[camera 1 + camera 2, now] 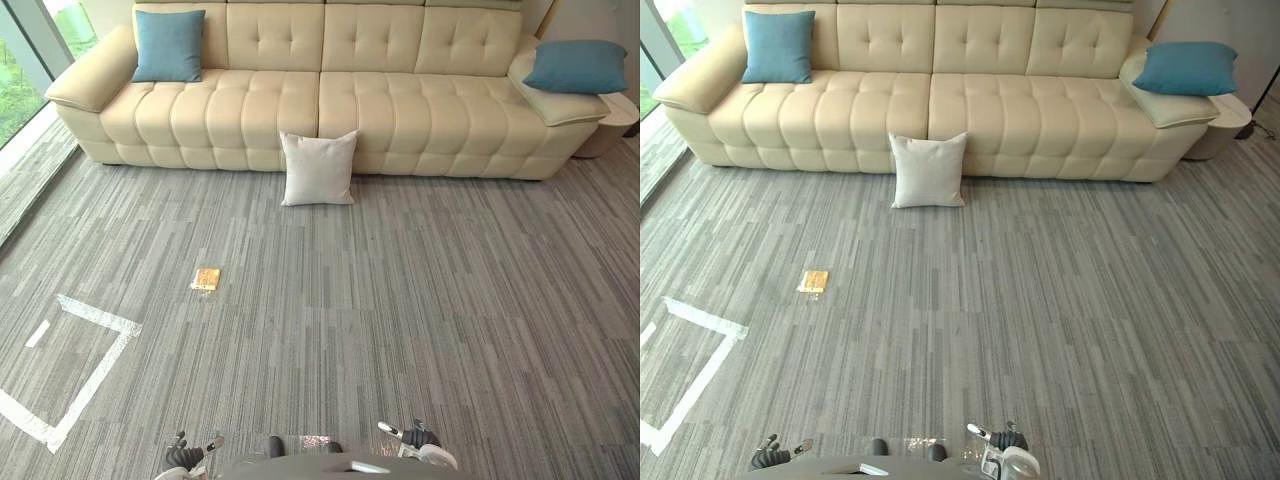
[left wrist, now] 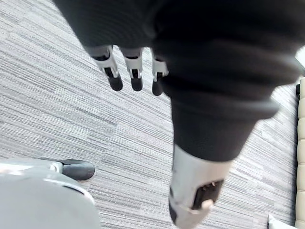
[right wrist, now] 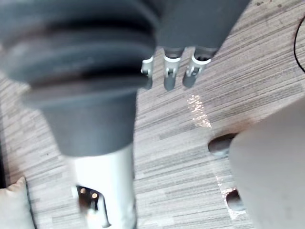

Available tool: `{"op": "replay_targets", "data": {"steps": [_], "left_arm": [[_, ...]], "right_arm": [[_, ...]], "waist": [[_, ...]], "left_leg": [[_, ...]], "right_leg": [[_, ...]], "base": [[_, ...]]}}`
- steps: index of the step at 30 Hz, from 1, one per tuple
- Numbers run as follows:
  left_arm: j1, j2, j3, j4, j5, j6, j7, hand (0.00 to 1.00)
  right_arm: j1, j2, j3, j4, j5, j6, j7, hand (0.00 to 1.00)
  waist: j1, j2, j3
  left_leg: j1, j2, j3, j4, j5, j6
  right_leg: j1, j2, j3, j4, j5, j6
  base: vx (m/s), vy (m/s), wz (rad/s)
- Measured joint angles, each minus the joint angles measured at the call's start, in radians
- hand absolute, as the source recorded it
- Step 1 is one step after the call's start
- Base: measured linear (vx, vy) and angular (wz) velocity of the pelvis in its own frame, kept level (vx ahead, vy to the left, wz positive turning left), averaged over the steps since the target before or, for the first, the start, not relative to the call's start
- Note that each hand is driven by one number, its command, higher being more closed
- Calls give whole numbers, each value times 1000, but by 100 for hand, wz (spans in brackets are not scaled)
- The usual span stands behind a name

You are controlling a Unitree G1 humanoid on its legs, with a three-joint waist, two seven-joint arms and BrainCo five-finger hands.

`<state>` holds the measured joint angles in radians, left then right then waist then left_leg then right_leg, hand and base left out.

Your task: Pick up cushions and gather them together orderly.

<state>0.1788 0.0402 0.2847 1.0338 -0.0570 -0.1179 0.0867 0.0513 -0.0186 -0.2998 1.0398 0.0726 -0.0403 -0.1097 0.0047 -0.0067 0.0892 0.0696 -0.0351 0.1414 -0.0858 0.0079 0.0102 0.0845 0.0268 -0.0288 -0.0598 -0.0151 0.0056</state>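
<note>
A white cushion (image 1: 318, 168) stands on the carpet, leaning against the front of the cream sofa (image 1: 400, 110) near its middle. One blue cushion (image 1: 168, 45) leans on the sofa's back at the left end. Another blue cushion (image 1: 577, 66) lies on the right armrest. Both hands hang low and far from the cushions, near the bottom edge of the eye views. My left hand (image 1: 185, 458) is open, its fingers (image 2: 135, 71) straight over bare carpet. My right hand (image 1: 412, 438) is also open, and its fingers (image 3: 170, 71) hold nothing.
A small yellow-brown object (image 1: 206, 279) lies on the carpet left of centre. White tape (image 1: 95, 375) marks a square on the floor at the lower left. A window (image 1: 20, 70) runs along the left side. A round side table (image 1: 615, 120) stands by the sofa's right end.
</note>
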Motion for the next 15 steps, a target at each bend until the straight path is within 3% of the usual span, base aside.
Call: {"op": "replay_targets", "data": {"steps": [15], "left_arm": [[-17,6,-12,-1,2,-1,-6,0]], "right_arm": [[2,10,-20,-1,2,1,1,0]], "waist": [[27,-11,15]], "left_leg": [[-20,-3,-1,1,-11,9]], "right_leg": [[-17,-3,-4,-1,-6,9]], "base": [[0,0,0]]}}
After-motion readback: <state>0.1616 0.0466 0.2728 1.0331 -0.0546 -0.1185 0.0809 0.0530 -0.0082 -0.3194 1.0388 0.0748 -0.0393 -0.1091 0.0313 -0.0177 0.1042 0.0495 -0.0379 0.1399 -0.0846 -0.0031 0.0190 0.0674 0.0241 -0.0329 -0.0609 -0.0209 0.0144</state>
